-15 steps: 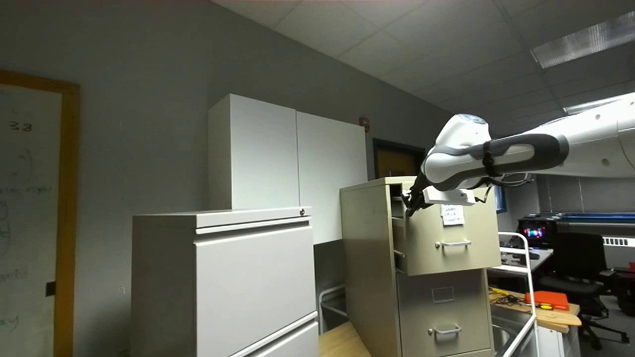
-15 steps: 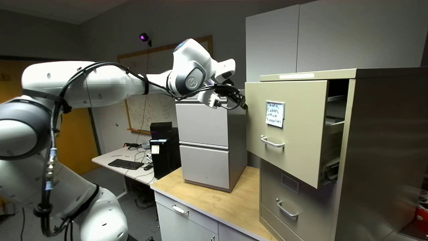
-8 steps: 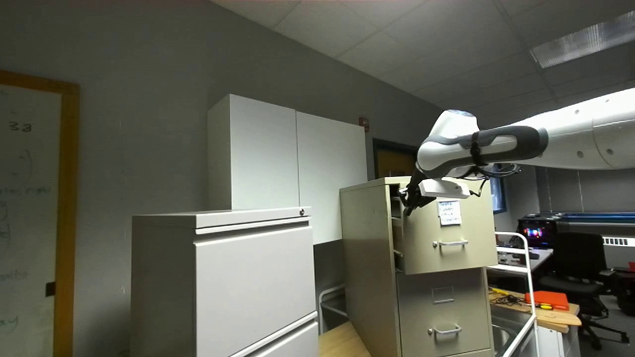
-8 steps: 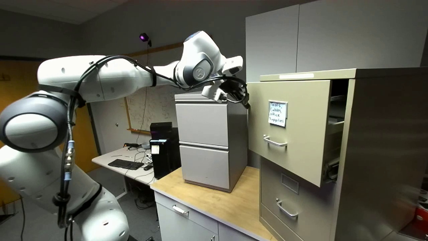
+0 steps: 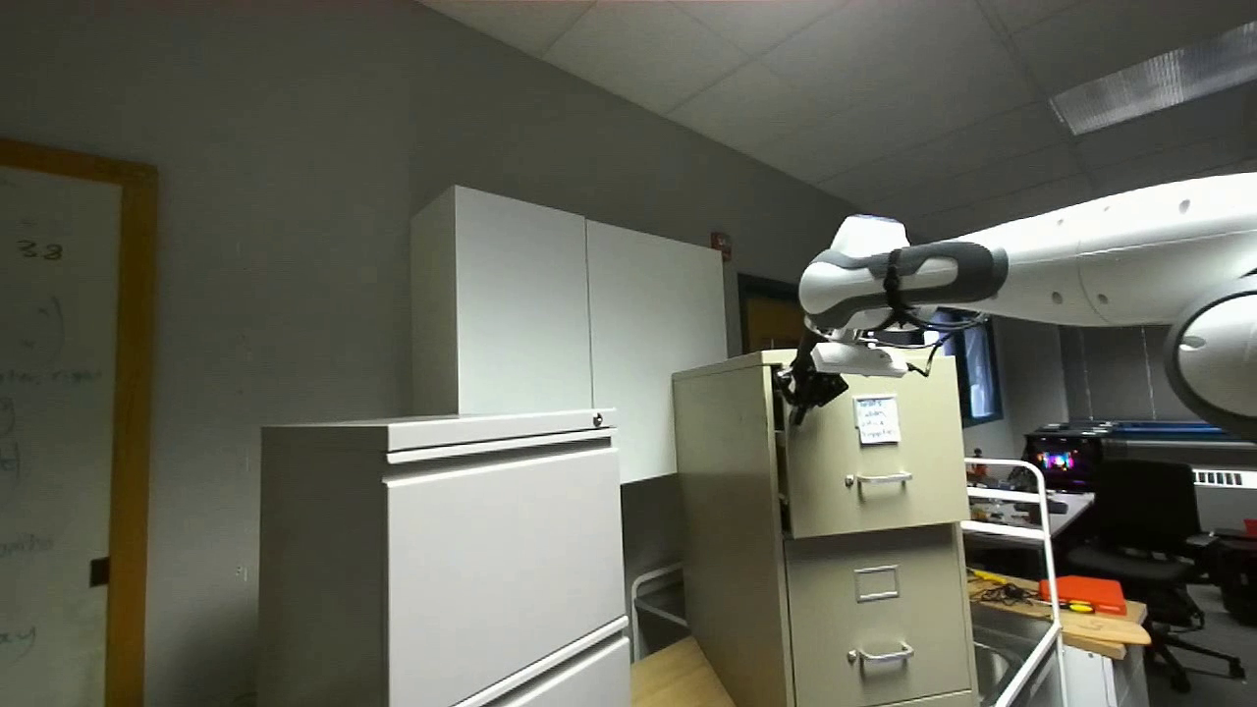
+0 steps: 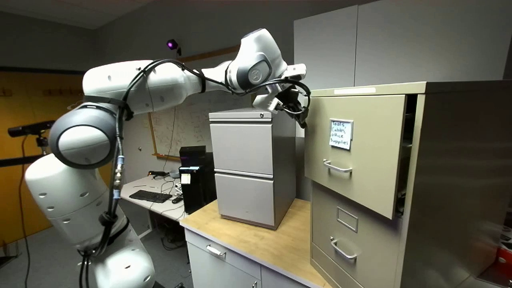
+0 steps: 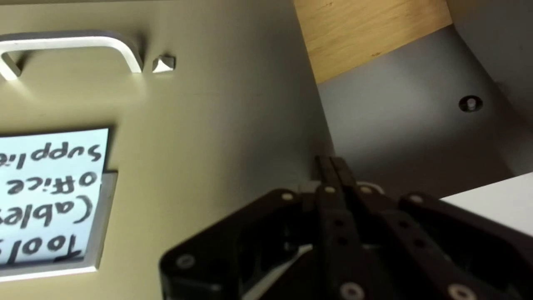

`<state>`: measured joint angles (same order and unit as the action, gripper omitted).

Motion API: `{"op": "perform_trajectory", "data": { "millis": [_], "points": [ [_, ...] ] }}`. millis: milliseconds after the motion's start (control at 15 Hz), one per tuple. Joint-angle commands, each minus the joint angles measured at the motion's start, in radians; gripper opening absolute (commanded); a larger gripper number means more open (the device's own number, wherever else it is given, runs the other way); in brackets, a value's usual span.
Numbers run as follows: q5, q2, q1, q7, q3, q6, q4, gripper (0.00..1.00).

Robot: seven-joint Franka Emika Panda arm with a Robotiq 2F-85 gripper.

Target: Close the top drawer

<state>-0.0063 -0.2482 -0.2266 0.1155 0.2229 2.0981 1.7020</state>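
Before the grey wall [image 5: 295, 275], a pale wooden counter [image 6: 240, 236] bears a two-drawer light-grey metal cabinet [image 6: 244, 148], left of the tall beige metal filing cabinet [image 6: 456, 180]. The latter's flat-fronted beige top drawer [image 6: 372, 168] sticks partway out. The black two-fingered gripper [image 7: 332, 159] is pressed together, fingertips [image 7: 325, 171] at that front's left edge; whether they touch, I can't tell from here.

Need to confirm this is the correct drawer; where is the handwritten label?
In an exterior view, the handwritten label is right of the gripper, on the partly open top drawer, just above its handle.
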Motion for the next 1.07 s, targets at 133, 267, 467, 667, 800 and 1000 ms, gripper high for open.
{"op": "perform_trajectory", "data": {
  "millis": [133, 267, 467, 667, 800, 1000],
  "points": [
    [0.149, 0.259, 0.001, -0.077, 0.065, -0.058, -0.305, 0.01],
    [0.195, 0.311, -0.011, -0.088, 0.077, -0.108, -0.378, 0.01],
    [0.256, 0.386, -0.036, -0.095, 0.088, -0.176, -0.483, 0.01],
    [0.294, 0.446, -0.067, -0.092, 0.084, -0.26, -0.582, 0.01],
    [0.321, 0.47, -0.085, -0.09, 0.078, -0.328, -0.633, 0.01],
    [0.331, 0.499, -0.109, -0.131, 0.068, -0.38, -0.686, 0.01]
  ]
}}
